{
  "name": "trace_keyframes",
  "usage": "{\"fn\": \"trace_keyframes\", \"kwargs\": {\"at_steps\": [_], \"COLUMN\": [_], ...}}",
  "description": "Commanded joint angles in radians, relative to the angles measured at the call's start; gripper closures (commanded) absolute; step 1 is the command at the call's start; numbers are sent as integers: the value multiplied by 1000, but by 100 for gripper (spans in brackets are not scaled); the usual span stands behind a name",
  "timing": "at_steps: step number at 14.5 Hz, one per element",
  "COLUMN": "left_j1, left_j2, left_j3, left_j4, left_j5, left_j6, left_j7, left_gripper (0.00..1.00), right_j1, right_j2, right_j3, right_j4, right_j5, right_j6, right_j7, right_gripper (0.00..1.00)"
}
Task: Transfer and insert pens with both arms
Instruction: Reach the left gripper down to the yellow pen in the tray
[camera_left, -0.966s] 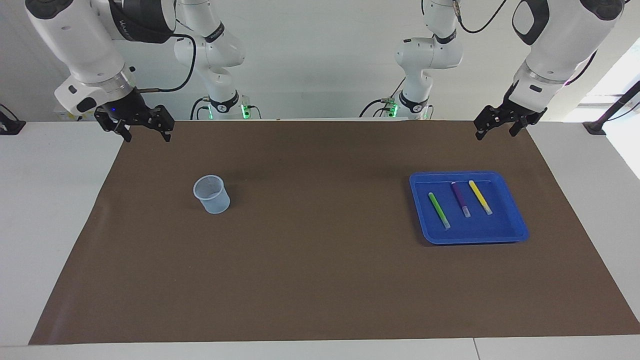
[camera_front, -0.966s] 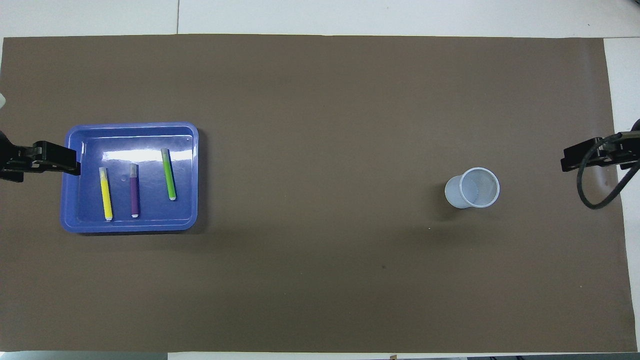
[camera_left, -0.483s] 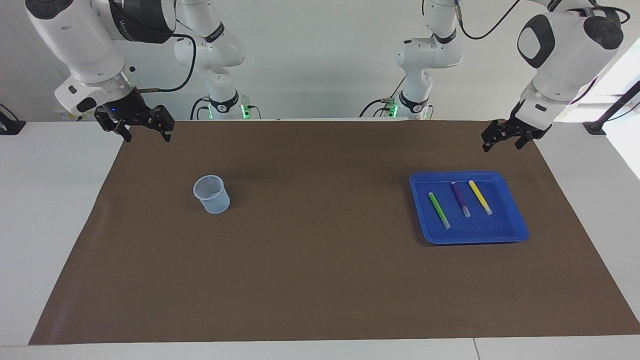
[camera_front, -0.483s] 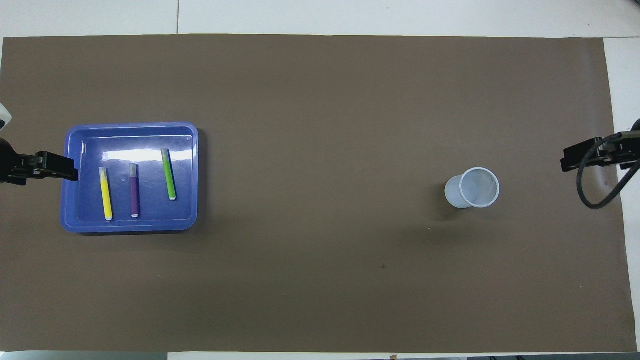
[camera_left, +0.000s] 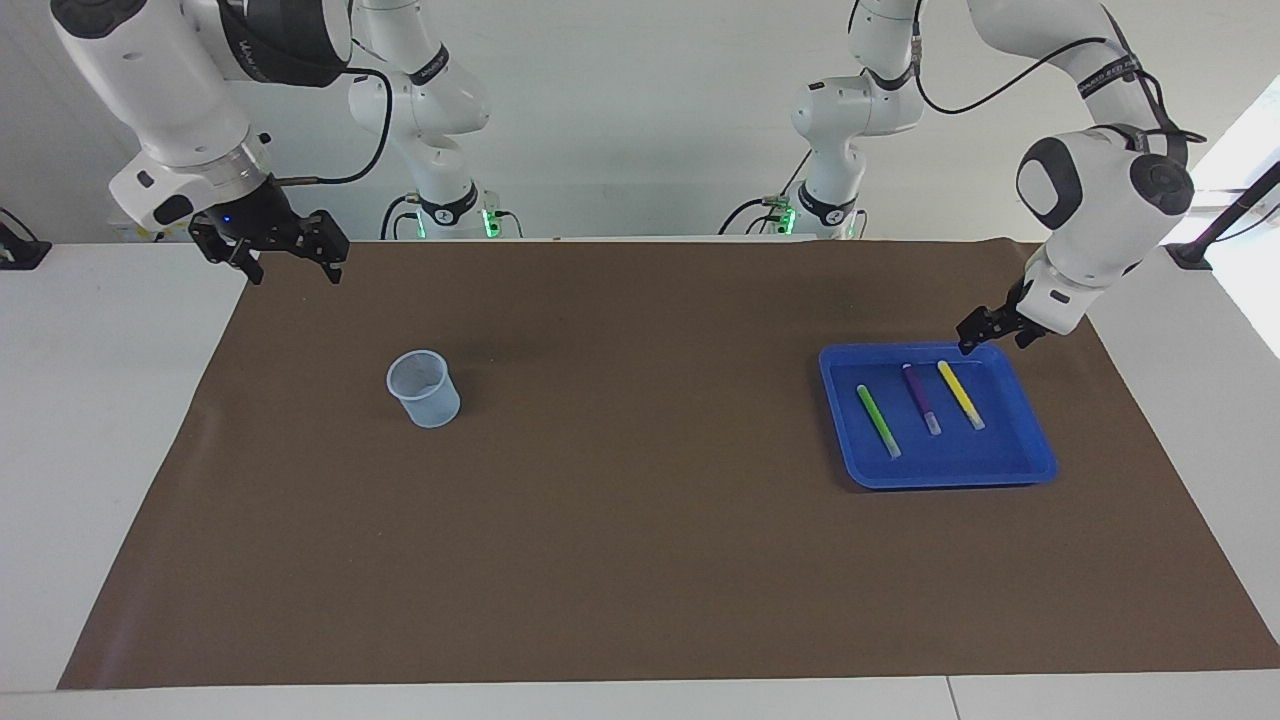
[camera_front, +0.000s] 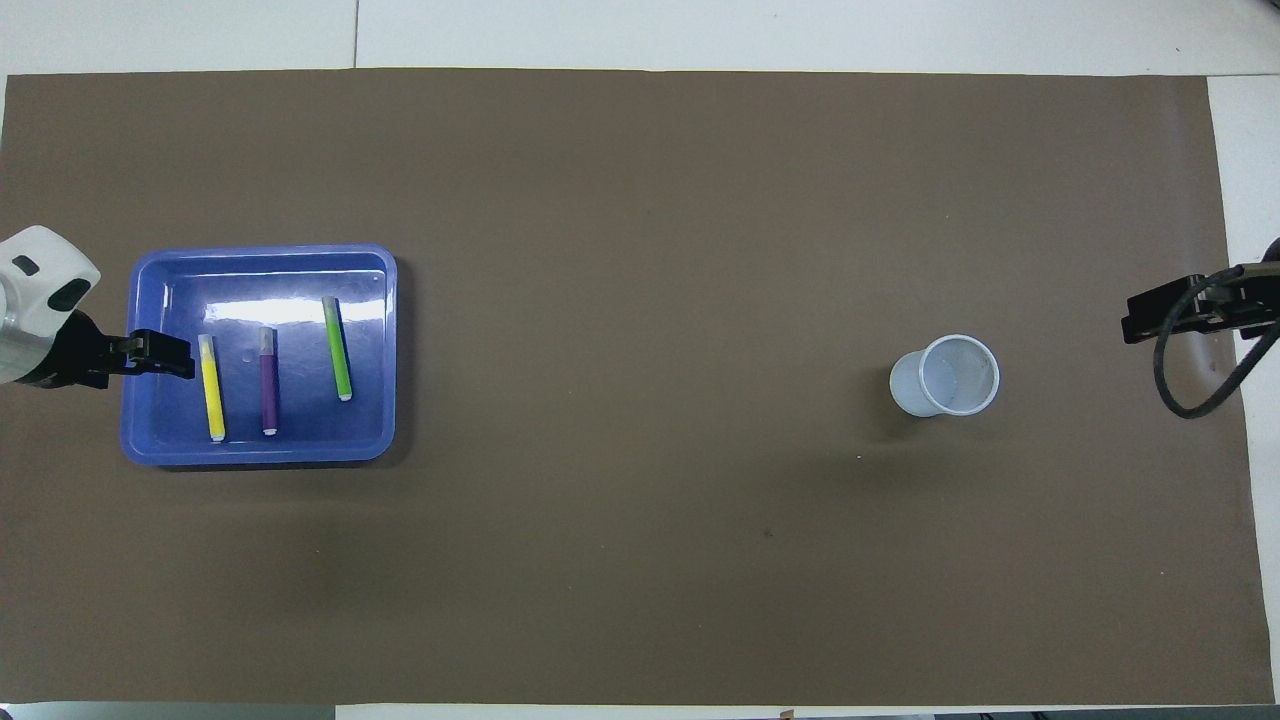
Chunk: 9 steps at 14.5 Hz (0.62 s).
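Hovering over blue tray (camera_left: 1035, 462) rim: open left tool (camera_left: 992, 334).

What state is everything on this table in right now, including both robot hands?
Yellow pen: lying in tray.
Purple pen: lying in tray.
Green pen: lying in tray.
Blue tray: flat on mat.
Cup: upright, empty.
Left gripper: open, over tray edge.
Right gripper: open, waiting.

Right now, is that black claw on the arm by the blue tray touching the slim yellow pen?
Apart. In the facing view the left gripper hangs above the blue plastic tray rim, with bare tray floor between it and the slim yellow pen.
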Motion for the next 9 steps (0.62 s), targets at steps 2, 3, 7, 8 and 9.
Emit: {"fn": "trace_keyframes", "kwargs": {"at_steps": [2, 3, 7, 8, 9], "left_j1": [32, 35, 33, 32, 32], "left_j2": [51, 80, 137, 145, 152], "left_j3": [-6, -6, -6, -6, -6], "left_j4": [-60, -60, -57, -57, -57], "left_j5": [8, 8, 7, 5, 5], "left_j6": [135, 168, 228, 238, 242], "left_j7": [14, 14, 12, 10, 10], "left_gripper": [0, 0, 9, 12, 14], "right_j1": [-7, -7, -7, -7, -7], "right_j2": [-15, -15, -15, -15, -15], "right_j3": [3, 3, 3, 3, 3], "right_j4": [-14, -16, -16, -16, -16], "right_j5": [7, 7, 7, 7, 7], "right_j6": [-1, 0, 0, 0, 0], "right_j7": [-16, -16, -16, -16, -16], "right_gripper": [0, 0, 0, 0, 0]}}
